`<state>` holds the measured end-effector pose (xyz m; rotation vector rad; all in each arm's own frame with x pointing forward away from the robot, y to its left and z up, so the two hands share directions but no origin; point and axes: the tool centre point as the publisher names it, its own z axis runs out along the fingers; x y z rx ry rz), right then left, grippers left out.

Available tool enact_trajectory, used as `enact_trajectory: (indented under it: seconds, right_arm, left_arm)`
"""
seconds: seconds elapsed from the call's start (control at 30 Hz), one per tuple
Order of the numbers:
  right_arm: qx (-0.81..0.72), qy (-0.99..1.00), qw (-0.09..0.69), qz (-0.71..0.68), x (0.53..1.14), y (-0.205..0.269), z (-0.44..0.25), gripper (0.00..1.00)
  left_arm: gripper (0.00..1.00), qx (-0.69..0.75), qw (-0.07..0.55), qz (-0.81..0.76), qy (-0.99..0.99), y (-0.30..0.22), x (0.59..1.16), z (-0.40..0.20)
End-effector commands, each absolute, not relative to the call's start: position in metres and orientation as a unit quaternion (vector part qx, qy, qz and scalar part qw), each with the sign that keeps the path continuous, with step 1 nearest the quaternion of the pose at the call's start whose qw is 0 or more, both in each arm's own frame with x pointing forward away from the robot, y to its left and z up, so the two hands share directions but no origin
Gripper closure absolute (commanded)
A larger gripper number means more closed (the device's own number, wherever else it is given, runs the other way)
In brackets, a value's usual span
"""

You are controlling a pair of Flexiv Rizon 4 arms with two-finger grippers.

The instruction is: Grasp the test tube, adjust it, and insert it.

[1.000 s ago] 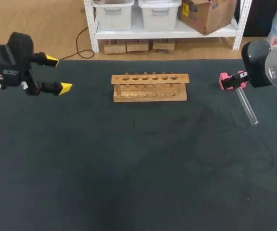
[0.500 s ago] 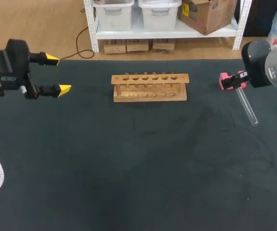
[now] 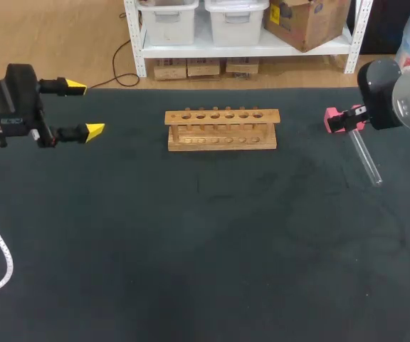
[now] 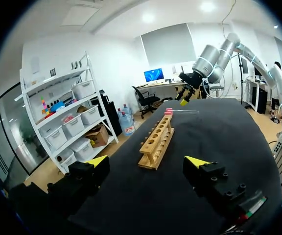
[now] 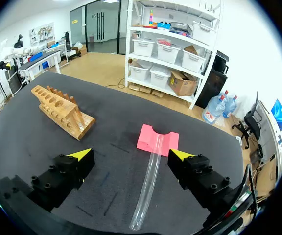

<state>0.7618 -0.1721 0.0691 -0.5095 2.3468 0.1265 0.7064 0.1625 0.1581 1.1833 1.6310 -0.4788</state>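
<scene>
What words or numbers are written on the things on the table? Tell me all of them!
None can be read.
Wooden test tube rack: plain wood, no print.
Test tube and the pink block under its end: no print.
Left pincer and right pincer: bare yellow tips, no print.
Tiny coloured strip on the left pincer's body: too small to read.

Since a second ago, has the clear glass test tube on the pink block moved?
No. The test tube lies at the same spot on the table, equally far right of the wooden rack.
</scene>
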Motion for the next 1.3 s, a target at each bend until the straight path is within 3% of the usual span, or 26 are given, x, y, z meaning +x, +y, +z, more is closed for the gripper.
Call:
enact_trajectory:
  seconds: [0.03,0.83,1.3]
  right_arm:
    - [-0.196,0.908,0.367,0.049,0.7598,-0.1724,0.0669,0.00]
    - [-0.196,0.908,0.367,0.049,0.7598,-0.1724,0.0669,0.00]
    - [-0.185,0.910,0.369,-0.051,0.7599,-0.1731,0.0663,0.00]
  left_arm:
    - [0.00,0.463,0.568,-0.219,0.644,0.1593,0.7066,0.1553]
    - [0.00,0.463,0.568,-0.219,0.644,0.1593,0.7066,0.1553]
    - [0.00,0.463,0.568,-0.219,0.644,0.1593,0.7066,0.1553]
